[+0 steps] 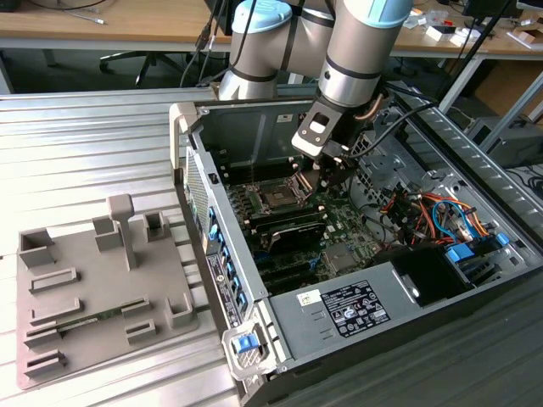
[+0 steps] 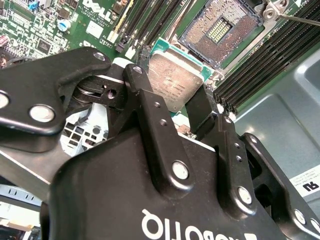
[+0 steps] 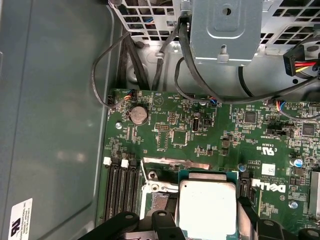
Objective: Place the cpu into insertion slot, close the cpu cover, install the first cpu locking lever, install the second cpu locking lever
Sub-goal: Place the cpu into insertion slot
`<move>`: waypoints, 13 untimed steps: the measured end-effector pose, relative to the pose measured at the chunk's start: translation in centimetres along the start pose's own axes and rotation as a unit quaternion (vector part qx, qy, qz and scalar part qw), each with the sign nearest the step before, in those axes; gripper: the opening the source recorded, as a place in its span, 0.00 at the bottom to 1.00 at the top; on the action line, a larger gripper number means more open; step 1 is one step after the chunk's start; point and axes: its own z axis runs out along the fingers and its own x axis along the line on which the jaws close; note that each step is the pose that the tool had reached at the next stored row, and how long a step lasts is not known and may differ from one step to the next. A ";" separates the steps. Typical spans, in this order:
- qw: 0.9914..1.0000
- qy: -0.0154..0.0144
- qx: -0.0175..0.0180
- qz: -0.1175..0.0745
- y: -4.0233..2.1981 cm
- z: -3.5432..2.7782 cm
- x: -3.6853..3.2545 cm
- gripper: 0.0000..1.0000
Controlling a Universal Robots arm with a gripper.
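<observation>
Because the cpu [image 2: 172, 75] is a thin, flat, stiff little square, it is likely very light, and its smooth grey metal top could slip. It looks easy to hurt, so the safe place to hold it is by two opposite edges, never by the flat faces. That is how it is held now. The gripper [image 2: 172, 92] is closed on it, with one black finger [image 2: 150, 107] pressing each side edge, and the chip sits a bit tilted between them.

In both wrist views the chip hangs in the air close beside the insertion slot [image 2: 220, 30]. It is not down in it yet. The slot is open and bare, and its many tiny gold pins show. They look easy to bend. A thin metal lever [image 2: 300, 19] lies just beside the slot, not locked down.

Long dark memory slots [image 2: 260, 60] run along both sides, all on the green motherboard [image 3: 200, 130].

In the exterior view the gripper [image 1: 333, 176] is at about three o'clock from the slot [image 1: 278, 197], near it, inside the open computer case [image 1: 191, 119].
</observation>
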 end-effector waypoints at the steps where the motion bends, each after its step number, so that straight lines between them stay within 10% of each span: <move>1: 1.000 0.000 0.000 0.000 0.00 0.00 0.00 0.54; 13: 1.000 -0.001 0.000 0.006 0.00 0.06 0.00 0.54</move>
